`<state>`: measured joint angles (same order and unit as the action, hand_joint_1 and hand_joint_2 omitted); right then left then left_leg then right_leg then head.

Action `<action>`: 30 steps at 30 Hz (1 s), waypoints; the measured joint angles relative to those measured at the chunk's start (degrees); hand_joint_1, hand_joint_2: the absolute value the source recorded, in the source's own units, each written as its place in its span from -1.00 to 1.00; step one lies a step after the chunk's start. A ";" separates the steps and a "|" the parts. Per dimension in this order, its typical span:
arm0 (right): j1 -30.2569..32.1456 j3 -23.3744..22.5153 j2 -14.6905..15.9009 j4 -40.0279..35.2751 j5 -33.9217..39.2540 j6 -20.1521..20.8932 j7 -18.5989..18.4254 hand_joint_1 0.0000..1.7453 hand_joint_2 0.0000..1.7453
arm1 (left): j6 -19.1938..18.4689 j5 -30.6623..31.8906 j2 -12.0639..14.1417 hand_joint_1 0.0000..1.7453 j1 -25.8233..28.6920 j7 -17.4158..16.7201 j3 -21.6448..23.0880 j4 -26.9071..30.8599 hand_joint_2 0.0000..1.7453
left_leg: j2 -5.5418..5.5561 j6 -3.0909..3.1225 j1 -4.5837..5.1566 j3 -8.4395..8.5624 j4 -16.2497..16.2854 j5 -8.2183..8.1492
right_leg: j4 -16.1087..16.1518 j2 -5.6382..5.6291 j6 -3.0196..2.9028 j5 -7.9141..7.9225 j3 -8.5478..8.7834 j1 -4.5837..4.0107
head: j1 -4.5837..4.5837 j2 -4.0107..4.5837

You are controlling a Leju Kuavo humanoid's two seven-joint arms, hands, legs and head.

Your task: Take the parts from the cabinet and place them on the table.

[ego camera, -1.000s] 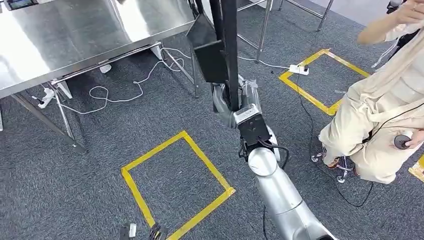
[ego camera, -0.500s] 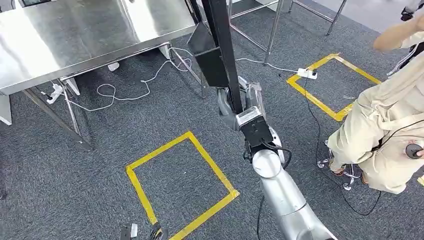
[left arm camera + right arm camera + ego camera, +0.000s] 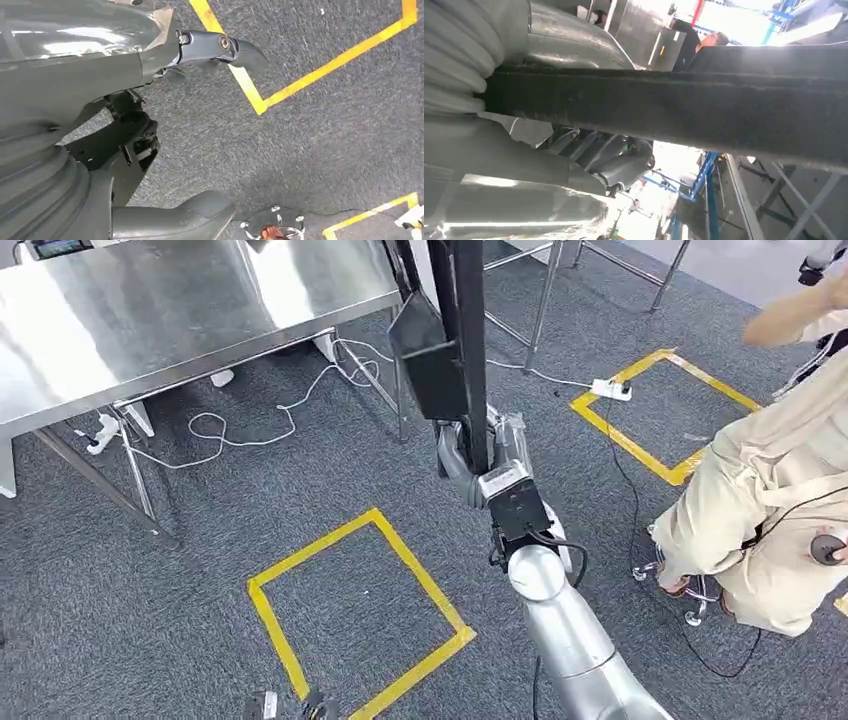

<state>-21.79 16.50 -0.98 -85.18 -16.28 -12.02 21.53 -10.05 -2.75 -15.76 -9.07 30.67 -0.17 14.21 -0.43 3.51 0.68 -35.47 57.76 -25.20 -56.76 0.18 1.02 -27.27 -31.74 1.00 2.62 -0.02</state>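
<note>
The right hand (image 3: pixel 478 455) grips a long black bar-shaped part (image 3: pixel 462 350), which stands nearly upright in the head view and runs up out of the picture; a black plate-like piece is fixed to its side. In the right wrist view the same part (image 3: pixel 674 107) crosses the picture as a dark beam, with the hand's fingers (image 3: pixel 619 160) wrapped around it.

The left hand (image 3: pixel 150 75) hangs over the grey carpet (image 3: pixel 310 135), holding nothing, its fingers loosely apart.

The stainless steel tabletop (image 3: pixel 150 310) stands ahead and to the left, well apart from the held part. White cables (image 3: pixel 250 425) lie under it. A yellow tape square (image 3: pixel 355 615) is marked on the carpet in front of the robot, and a second yellow tape square (image 3: pixel 655 405) with a white power strip (image 3: pixel 610 390) at its corner lies to the right. A person in beige clothing (image 3: pixel 770 510) sits at the right edge.

Compared with a second ago, the whole picture has shifted somewhat, so the camera has moved; the right hand holds the part in the same grip, the part now leaning slightly less.
</note>
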 joint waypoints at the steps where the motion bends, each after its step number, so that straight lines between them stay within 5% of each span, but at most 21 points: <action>1: 0.23 0.00 0.02 0.02 0.00 0.00 -0.02 1.00 1.00 | 0.02 -0.02 0.06 -1.00 0.08 0.02 -0.02 -0.02 1.00 | 0.23 0.36 0.11 0.23 -0.91 0.08 | -1.30 0.02 0.89 1.03 0.33 -0.41 | -0.02 0.00; 3: 0.24 -0.02 0.18 -0.09 0.04 0.00 0.00 1.00 1.00 | 0.02 0.02 -0.06 -1.00 0.13 0.02 0.07 0.00 1.00 | 0.48 0.95 -0.32 2.66 -2.21 0.48 | -1.93 -0.04 1.40 0.03 0.00 -0.31 | 0.11 0.00; 4: 0.06 -0.02 0.20 -0.13 0.04 0.00 0.00 1.00 1.00 | 0.00 0.02 -0.07 -1.00 0.03 0.02 0.11 0.00 1.00 | 0.57 1.06 -0.22 3.03 -2.26 0.49 | -3.68 -0.04 0.76 -0.91 -0.62 -0.33 | 0.11 0.02; 6: -0.01 -0.02 0.30 -0.13 0.04 0.00 0.00 1.00 1.00 | 0.00 0.04 -0.09 -1.00 -0.03 0.02 0.15 0.00 1.00 | 0.66 1.33 -0.21 3.30 -2.24 0.08 | -12.31 -0.08 -0.08 -3.97 -5.59 -0.17 | 0.24 0.00; 8: 0.52 0.00 0.44 -0.11 0.02 0.00 0.00 1.00 1.00 | 0.00 0.04 -0.11 -1.00 0.16 0.02 0.17 -0.02 1.00 | 0.98 1.23 -0.20 3.66 -2.19 -0.49 | -18.42 -0.12 0.47 -5.46 -10.27 -0.07 | 0.33 0.00; 10: 0.69 -0.04 0.74 -0.11 0.09 -0.06 -0.04 1.00 1.00 | -0.07 0.09 -0.11 -1.00 0.33 0.07 0.20 -0.02 1.00 | 1.35 0.79 -0.26 4.66 -2.10 -1.35 | -13.84 -0.11 1.88 -2.24 -9.53 0.16 | 0.35 0.00; 12: 0.74 -0.04 0.85 -0.24 0.15 -0.26 -0.04 1.00 1.00 | -0.15 0.24 -0.18 -1.00 0.32 0.28 0.24 -0.02 1.00 | 1.43 0.10 -0.46 5.90 -1.59 -2.71 | -2.37 -0.07 4.12 4.16 -5.08 0.68 | 0.35 0.00; 13: 0.91 -0.04 1.05 -0.24 0.17 -0.39 -0.04 1.00 1.00 | -0.18 0.26 -0.15 -1.00 0.32 0.35 0.26 -0.02 1.00 | 1.44 -0.30 -0.40 6.14 -1.41 -3.29 | -1.35 -0.08 3.66 4.17 -4.79 0.53 | 0.31 0.00; 14: 1.09 -0.02 1.14 -0.28 0.26 -0.46 -0.04 1.00 1.00 | -0.18 0.33 -0.17 -1.00 0.20 0.39 0.28 -0.04 1.00 | 1.56 -0.64 -0.17 5.95 -1.16 -3.66 | -0.29 0.10 2.16 2.60 -4.94 -0.01 | 0.35 0.00; 15: 1.53 0.02 1.11 -0.59 0.28 -0.55 -0.09 1.00 1.00 | -0.22 0.39 -0.17 -1.00 0.21 0.39 0.35 -0.04 1.00 | 1.46 -0.89 -0.09 5.48 -1.19 -3.92 | -0.77 -0.06 1.15 3.46 -4.20 -0.06 | 0.24 0.00; 18: 2.75 -0.20 1.48 -1.27 0.33 -0.96 -0.13 1.00 1.00 | -0.24 0.50 -0.09 -1.00 0.27 0.37 0.79 -0.04 1.00 | 1.20 -1.37 -0.37 5.25 0.69 -4.05 | -0.64 -0.26 -0.05 2.95 -3.47 0.46 | 0.13 0.00; 20: 3.08 -0.24 1.53 -1.95 0.31 -1.27 -0.09 1.00 1.00 | -0.35 0.77 -0.11 -1.00 0.15 0.37 1.05 -0.02 1.00 | 0.75 -2.16 -0.51 0.94 7.75 -4.30 | -0.61 -0.25 -0.95 2.33 -2.89 0.44 | 0.04 0.00; 23: 4.38 -0.33 1.55 -2.62 0.22 -1.73 -0.09 1.00 1.00 | -0.61 0.77 -0.04 -1.00 0.36 0.04 1.07 -0.04 1.00 | 0.65 -2.78 -0.88 -6.65 17.36 -9.68 | -0.61 -0.32 -1.29 0.93 -1.45 0.23 | 0.04 0.00; 25: 5.09 -0.37 1.55 -2.91 0.07 -1.88 -0.24 1.00 1.00 | -0.72 0.81 -0.04 -1.00 0.38 -0.11 1.14 -0.04 1.00 | 0.63 -2.48 -0.87 -7.26 14.83 -8.02 | -0.60 -0.43 -1.26 -0.14 0.03 0.08 | 0.04 0.00; 26: 5.27 -0.37 1.53 -3.17 0.09 -1.95 -0.42 1.00 1.00 | -0.74 0.81 -0.02 -1.00 0.36 -0.18 1.14 -0.04 1.00 | 0.64 -1.98 -0.78 -6.05 10.41 -4.85 | -0.56 -0.48 -1.22 -0.76 1.00 -0.11 | 0.04 0.00; 28: 5.33 -0.42 1.53 -3.52 0.42 -2.01 -0.57 1.00 1.00 | -0.77 0.81 0.11 -1.00 0.36 -0.31 1.18 -0.07 1.00 | 0.57 -0.02 -0.20 -3.01 0.78 3.34 | -0.30 -0.46 -1.18 -1.84 1.76 -0.08 | 0.09 0.00; 30: 5.40 -0.50 1.42 -3.87 0.72 -2.10 -0.79 1.00 1.00 | -0.79 0.83 0.22 -1.00 0.27 -0.48 1.27 -0.02 1.00 | 0.91 0.26 0.57 -2.56 -0.22 2.95 | 0.31 -0.76 -0.33 -2.46 3.04 -0.22 | 0.31 0.00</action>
<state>-16.39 16.00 0.44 -89.05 -15.56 -14.12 20.74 -10.84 -1.92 -15.54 -8.80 30.18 1.09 14.19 0.49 3.78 1.25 -38.03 57.54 -22.25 -56.45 -0.59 0.69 -29.73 -28.70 0.78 2.93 -0.02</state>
